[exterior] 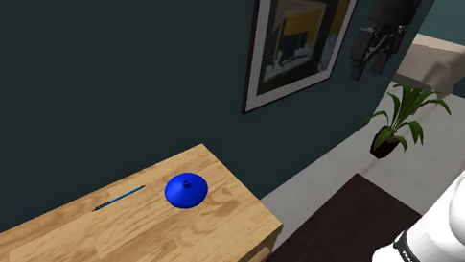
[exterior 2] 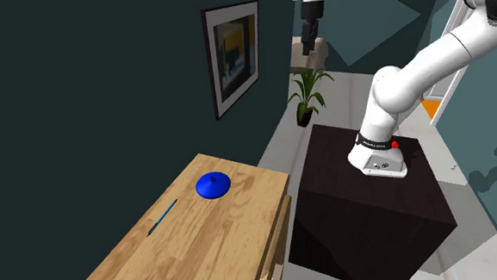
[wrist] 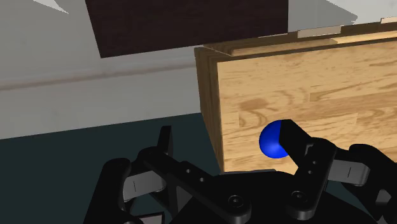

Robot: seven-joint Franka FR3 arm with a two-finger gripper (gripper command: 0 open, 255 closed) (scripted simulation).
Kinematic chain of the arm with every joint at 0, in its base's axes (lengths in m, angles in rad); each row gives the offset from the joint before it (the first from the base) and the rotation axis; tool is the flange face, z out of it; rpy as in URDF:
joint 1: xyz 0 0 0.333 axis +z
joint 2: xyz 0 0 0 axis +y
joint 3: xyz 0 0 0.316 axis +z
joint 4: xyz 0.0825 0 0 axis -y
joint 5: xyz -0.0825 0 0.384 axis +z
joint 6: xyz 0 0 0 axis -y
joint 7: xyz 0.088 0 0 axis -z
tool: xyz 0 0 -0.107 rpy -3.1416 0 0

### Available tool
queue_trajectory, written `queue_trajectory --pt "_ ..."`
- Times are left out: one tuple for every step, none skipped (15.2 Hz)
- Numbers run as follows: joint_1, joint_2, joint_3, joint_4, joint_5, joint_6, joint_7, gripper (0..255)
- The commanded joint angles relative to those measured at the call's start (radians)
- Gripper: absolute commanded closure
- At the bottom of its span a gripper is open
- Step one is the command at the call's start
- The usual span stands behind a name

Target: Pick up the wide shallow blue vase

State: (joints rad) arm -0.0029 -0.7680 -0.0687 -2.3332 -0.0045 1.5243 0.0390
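Observation:
The wide shallow blue vase (exterior: 185, 189) (exterior 2: 212, 185) rests upright, its small mouth on top, near the end of a light wooden cabinet top (exterior: 153, 248) (exterior 2: 221, 244). My black gripper (exterior: 363, 71) (exterior 2: 310, 39) hangs high in the air, far above and well away from the vase, beside the framed picture. Its fingers stand apart with nothing between them. In the wrist view the gripper (wrist: 229, 143) looks down at the wooden top (wrist: 305, 89), and the vase (wrist: 270, 140) peeks out from behind the tip of one finger (wrist: 294, 139), far below it.
A thin blue pencil (exterior: 119, 198) (exterior 2: 162, 216) lies on the wood beside the vase. A framed picture (exterior: 299, 39) (exterior 2: 233, 58) hangs on the dark wall. A potted plant (exterior: 398, 119) (exterior 2: 307, 93) stands on the floor. The dark stand (exterior: 339, 240) (exterior 2: 370, 207) stands near the cabinet.

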Motion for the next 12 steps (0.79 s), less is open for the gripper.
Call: queue_trajectory --pt "0.0 0.0 0.0 0.0 0.0 0.0 0.0 0" --pt "0.005 0.015 0.009 -0.016 0.007 0.032 0.009 0" --pt "0.01 0.031 0.018 -0.031 0.014 0.064 0.018 0" --pt "0.015 0.048 0.027 -0.045 0.021 0.096 0.026 0" --pt "0.021 0.067 0.036 -0.057 0.027 0.129 0.034 0" --pt "0.026 0.087 0.045 -0.068 0.034 0.161 0.043 0" --pt "0.031 0.109 0.054 -0.078 0.04 0.194 0.051 0" --pt "0.037 0.132 0.063 -0.086 0.046 0.226 0.059 0" --pt "0.042 0.156 0.072 -0.093 0.052 0.259 0.066 0" --pt "0.047 0.182 0.081 -0.099 0.057 0.291 0.074 0" --pt "0.052 0.208 0.09 -0.103 0.062 0.323 0.082 0" --pt "0.057 0.236 0.099 -0.105 0.067 0.355 0.09 0"
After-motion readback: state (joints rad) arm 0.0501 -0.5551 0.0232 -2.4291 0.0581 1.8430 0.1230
